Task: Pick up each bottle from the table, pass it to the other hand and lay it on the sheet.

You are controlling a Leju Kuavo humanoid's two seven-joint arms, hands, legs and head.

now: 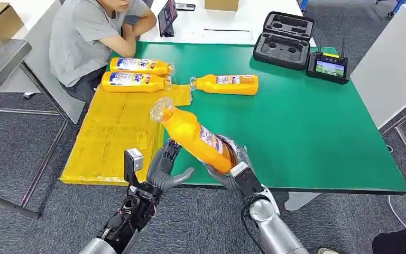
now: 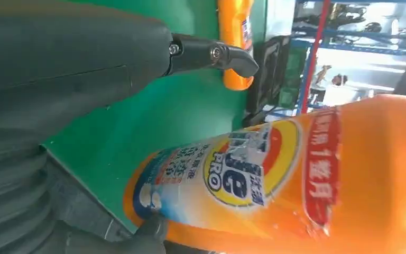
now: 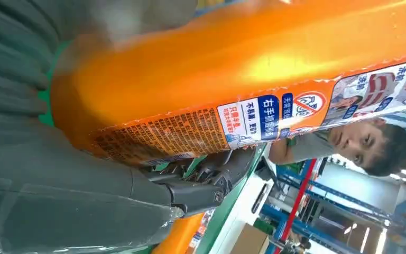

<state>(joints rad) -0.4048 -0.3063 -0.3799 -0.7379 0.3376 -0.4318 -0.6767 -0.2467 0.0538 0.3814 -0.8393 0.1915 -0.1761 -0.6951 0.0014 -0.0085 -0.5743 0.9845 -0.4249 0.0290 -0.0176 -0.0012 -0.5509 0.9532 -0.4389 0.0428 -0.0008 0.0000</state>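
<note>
Hand-over step, seen from the head view. The right robot hand (image 1: 231, 168) grips the base end of an orange bottle (image 1: 195, 136), its fingers wrapped around the body, and holds it tilted above the desk's near edge with the cap end raised and leaning toward the yellow sheet (image 1: 117, 136). The left robot hand (image 1: 165, 168) has its fingers spread just beside the bottle's lower part and has no hold of it; in the left wrist view one fingertip (image 2: 150, 230) appears to touch the label, though firm contact cannot be confirmed.

Judged stage: the transfer between hands is in progress, not complete. The next move calls for the left robot hand to close around the bottle body before the right one lets go, then to carry it over the sheet and lay it flat.

Two bottles (image 1: 135, 74) already lie side by side at the sheet's far end; a third bottle (image 1: 225, 84) lies on the green desk (image 1: 317, 132) just beyond the sheet's far corner.

Setting: beyond the sheet, at the desk's far side, are an open black foam-lined case (image 1: 284, 39) and a controller with a lit screen (image 1: 327, 66). A seated person (image 1: 98, 37) leans on the desk by the sheet's far end. The floor is grey carpet (image 1: 21, 153).
</note>
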